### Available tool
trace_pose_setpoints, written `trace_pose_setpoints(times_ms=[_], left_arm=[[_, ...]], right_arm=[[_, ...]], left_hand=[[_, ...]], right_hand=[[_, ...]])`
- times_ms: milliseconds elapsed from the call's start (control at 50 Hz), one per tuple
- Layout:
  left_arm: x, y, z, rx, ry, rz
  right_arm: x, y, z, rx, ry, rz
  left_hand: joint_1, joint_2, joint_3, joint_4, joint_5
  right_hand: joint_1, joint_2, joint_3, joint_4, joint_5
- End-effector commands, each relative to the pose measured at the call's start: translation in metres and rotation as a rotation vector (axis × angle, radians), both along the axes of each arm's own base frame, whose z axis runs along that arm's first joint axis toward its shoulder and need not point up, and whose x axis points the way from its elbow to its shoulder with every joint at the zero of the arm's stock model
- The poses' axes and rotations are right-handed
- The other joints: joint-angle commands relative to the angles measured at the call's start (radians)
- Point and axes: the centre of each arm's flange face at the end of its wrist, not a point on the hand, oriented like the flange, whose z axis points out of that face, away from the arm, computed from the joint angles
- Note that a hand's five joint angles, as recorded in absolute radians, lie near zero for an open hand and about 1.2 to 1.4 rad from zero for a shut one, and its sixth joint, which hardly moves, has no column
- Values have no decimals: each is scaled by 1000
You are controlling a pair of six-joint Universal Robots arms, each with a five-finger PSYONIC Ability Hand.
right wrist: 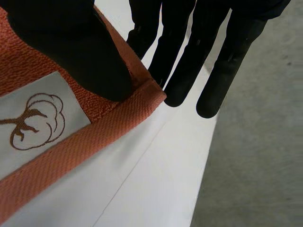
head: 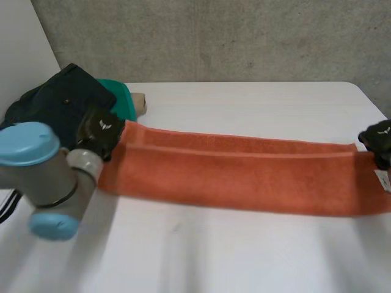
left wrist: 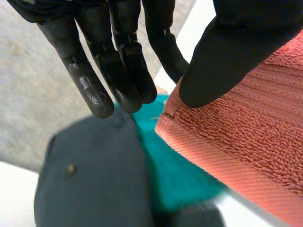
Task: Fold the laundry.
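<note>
An orange towel (head: 244, 174), being folded lengthwise into a long band, is stretched across the white table (head: 232, 256) with its held edge raised. My left hand (head: 101, 131) is at its far left corner. In the left wrist view the thumb (left wrist: 227, 56) sits on top of the towel (left wrist: 246, 142) while the straight fingers (left wrist: 128, 80) reach under its edge, pinching the corner. My right hand (head: 379, 137) holds the far right corner. There the thumb (right wrist: 71, 42) presses the towel's hem (right wrist: 94, 137) against the fingers (right wrist: 184, 61) beneath, next to a white label (right wrist: 42, 123) with a cotton-flower print.
A dark navy garment (head: 58, 101) is piled at the table's far left, with a teal tub (head: 122, 97) and a small beige item (head: 140, 104) beside it, just behind my left hand. The table's right edge runs close to my right hand. A concrete wall stands behind.
</note>
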Motion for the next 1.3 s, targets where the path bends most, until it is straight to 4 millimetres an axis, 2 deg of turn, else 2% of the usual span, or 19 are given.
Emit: trace_pose_setpoints(times_ms=[20,40,200,340,360,380,400,420,500,600,680,740,840,980,1060,1120,1140,1260,1300], left_arm=[[-32,-59,-13,-125,40,-22],[-36,-73,-13,-149,52,-19],[-58,-115,-31,-240,80,-63],[-69,-129,-40,-276,98,-97],[-73,-126,-44,-274,97,-120],[-74,-125,-45,-273,93,-129],[-77,-122,-47,-270,89,-145],[-81,-119,-47,-268,88,-165],[-91,-109,-45,-274,102,-200],[-86,-95,-31,-255,96,-201],[-75,-78,-15,-224,91,-196],[-67,-62,-9,-185,96,-193],[-57,-39,-5,-115,142,-196],[-49,-21,-5,-44,211,-196],[-47,-18,-7,-32,215,-194],[-47,-19,-7,-34,215,-191],[-47,-19,-7,-34,215,-191],[-45,-16,8,-59,230,-191],[-44,-15,11,-61,235,-189]], right_arm=[[-2,-38,-15,-116,49,-109],[0,-41,-16,-130,50,-111],[15,-69,-21,-295,47,-81],[16,-94,-36,-374,52,-97],[17,-95,-39,-368,53,-103],[21,-94,-45,-348,58,-119],[24,-92,-47,-337,59,-122],[28,-90,-48,-328,59,-120],[37,-76,-41,-290,41,-114],[27,-55,-18,-214,-20,-125],[17,-25,5,-82,-169,-75],[5,-15,6,-11,-218,-81],[-14,4,-12,163,-303,-84],[-25,4,-26,169,-315,-100],[-28,-1,-46,168,-302,-106],[-31,-8,-55,152,-293,-113],[-34,-11,-55,133,-277,-123],[-60,-20,-47,34,-162,-216],[-84,-25,-36,-18,-71,-268]], left_hand=[[247,194,199,191,217],[247,194,199,191,217],[247,194,199,191,217],[247,194,199,191,217],[-441,-494,-489,-497,-471],[-838,-891,-886,-893,-867],[-975,-1028,-1023,-1030,-1004],[-870,-923,-918,-926,-900],[-975,-1028,-1023,-1030,-1004],[-975,-1028,-1023,-1030,-1004],[-975,-1028,-1023,-1030,-1004],[-975,-1028,-1023,-1030,-1004],[-975,-1028,-1023,-1030,-1004],[-975,-1028,-1023,-1030,-1004],[-975,-1028,-1023,-1030,-1004],[-975,-1028,-1023,-1030,-1004],[-975,-1028,-1023,-1030,-1004],[-975,-1028,-1023,-1030,-1004],[-975,-1028,-1023,-1030,-1004]], right_hand=[[260,217,201,194,199],[260,217,201,194,199],[260,217,201,194,199],[260,217,201,194,199],[-4,-46,-62,-70,-64],[-962,-1005,-1021,-1028,-1022],[-962,-1005,-1021,-1028,-1022],[-962,-1005,-1021,-1028,-1022],[-962,-1005,-1021,-1028,-1022],[-962,-1005,-1021,-1028,-1022],[-962,-1005,-1021,-1028,-1022],[-962,-1005,-1021,-1028,-1022],[-741,-784,-800,-807,-801],[-691,-733,-749,-757,-751],[-632,-675,-691,-698,-693],[172,130,114,106,112],[259,216,200,193,198],[260,217,201,194,199],[260,217,201,194,199]])
